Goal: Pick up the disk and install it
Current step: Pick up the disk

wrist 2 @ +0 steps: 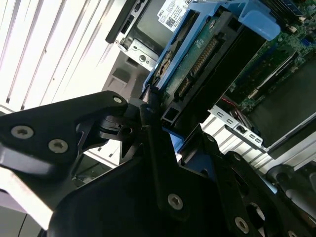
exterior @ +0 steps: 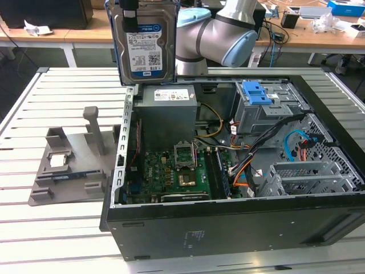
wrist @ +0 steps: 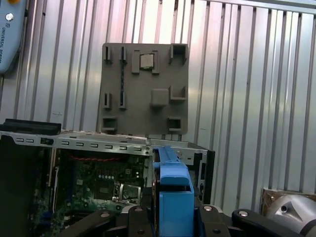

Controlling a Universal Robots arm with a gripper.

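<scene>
Exterior view, upper left of centre: the disk (exterior: 145, 45) hangs upright in the air, label toward the camera, above the rear wall of the open computer case (exterior: 228, 222) and well clear of the blue-topped drive cage (exterior: 256, 94) at the right. The tool (wrist: 174, 217) is clamped on the disk's upper end; in the first wrist view its black links flank the blue carrier, seen edge-on. The second wrist view shows the connector edge of the disk pointing toward the tool. The grey parts tray (exterior: 68, 171) lies on the slatted desk (exterior: 34, 228) at the left. We judge the disk rigid and dense for its size, with smooth metal faces that may slip and internals sensitive to shock. We judge the plastic carrier slightly yielding. Hold is best taken on the carrier, clear of the connector and the exposed circuit board.
</scene>
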